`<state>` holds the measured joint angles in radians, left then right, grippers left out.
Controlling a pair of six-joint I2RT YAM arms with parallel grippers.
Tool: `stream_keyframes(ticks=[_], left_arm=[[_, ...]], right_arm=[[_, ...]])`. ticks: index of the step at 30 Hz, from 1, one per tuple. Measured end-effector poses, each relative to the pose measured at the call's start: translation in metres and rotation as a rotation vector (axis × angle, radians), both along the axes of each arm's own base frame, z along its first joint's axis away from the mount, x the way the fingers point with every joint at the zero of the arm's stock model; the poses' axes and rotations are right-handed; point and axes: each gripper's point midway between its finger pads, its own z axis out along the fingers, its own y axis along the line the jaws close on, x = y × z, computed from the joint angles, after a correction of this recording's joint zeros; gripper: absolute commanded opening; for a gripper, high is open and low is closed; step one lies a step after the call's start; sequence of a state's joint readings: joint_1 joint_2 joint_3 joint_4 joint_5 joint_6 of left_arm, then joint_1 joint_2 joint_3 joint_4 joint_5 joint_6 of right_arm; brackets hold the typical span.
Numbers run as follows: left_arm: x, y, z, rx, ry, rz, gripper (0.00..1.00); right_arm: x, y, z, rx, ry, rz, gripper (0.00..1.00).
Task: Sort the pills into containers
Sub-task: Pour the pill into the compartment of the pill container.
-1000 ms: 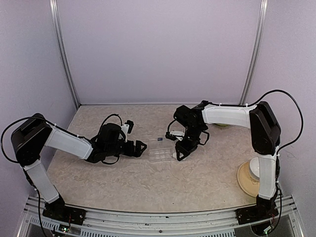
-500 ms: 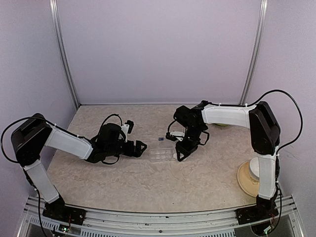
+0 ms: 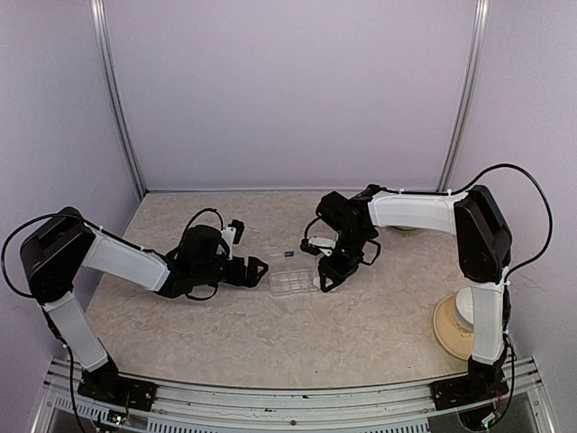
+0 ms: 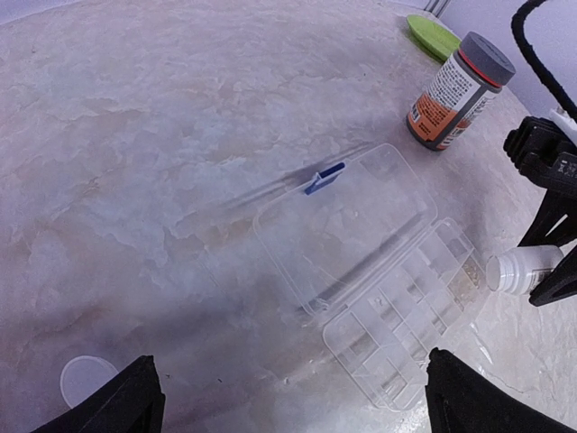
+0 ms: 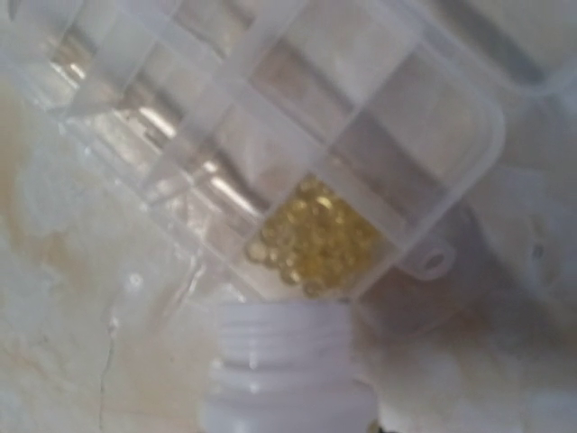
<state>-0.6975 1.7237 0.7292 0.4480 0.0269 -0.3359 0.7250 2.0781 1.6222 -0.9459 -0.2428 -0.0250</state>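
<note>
Top view: the left gripper gapes wide and holds nothing, just beside the left edge of the clear pill box. The right gripper clamps a tipped white bottle at the box's right end. Broad marble tabletop runs to the near edge.

Left wrist: the lid lies flat open, with its blue latch on the far edge. An orange-labelled bottle and a green plate stand beyond, and a white cap lies near-left.

Right wrist: the bottle's mouth is just outside the corner compartment, which holds yellow pills.

No legible text anywhere, orange-and-white label on the grey-capped bottle too blurred to read
</note>
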Motion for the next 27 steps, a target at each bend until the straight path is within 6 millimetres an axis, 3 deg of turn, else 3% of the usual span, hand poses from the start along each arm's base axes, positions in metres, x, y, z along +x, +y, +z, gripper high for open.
stream_keyframes(ticks=[13, 27], left_arm=[[0.0, 0.0, 0.0, 0.0, 0.0, 0.0, 0.99], [0.0, 0.0, 0.0, 0.0, 0.0, 0.0, 0.99]], right_arm=[[0.0004, 0.0021, -0.0045, 0.026, -0.018, 0.001, 0.25], [0.0002, 0.0019, 0.0038, 0.074, -0.072, 0.001, 0.25]])
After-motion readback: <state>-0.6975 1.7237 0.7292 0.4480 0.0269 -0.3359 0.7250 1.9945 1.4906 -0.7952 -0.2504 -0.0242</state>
